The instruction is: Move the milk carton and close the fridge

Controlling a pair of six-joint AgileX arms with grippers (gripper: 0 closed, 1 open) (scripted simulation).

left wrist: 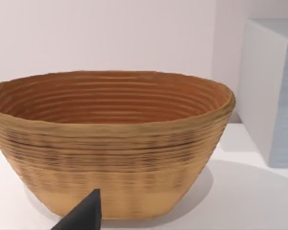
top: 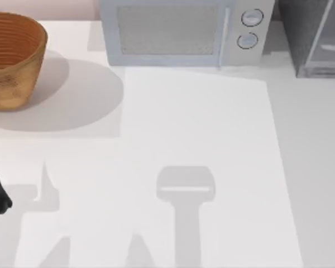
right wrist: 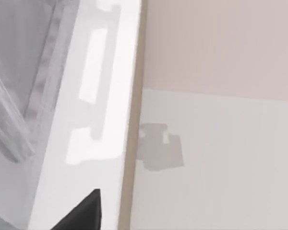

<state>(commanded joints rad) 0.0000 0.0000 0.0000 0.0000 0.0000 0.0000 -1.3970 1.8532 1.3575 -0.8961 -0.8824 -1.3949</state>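
Gripper state of the right arm cannot be told; its wrist camera faces the fridge (right wrist: 62, 96) door. No milk carton is visible. Push the door flat and slowly.

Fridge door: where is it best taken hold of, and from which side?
Probably the long pale bar handle standing off the fridge door's pale frame. Approach from the door's front face, fingers straddling the bar's narrow width; the flat frame and glass offer nothing else to pinch. The right gripper is close by.
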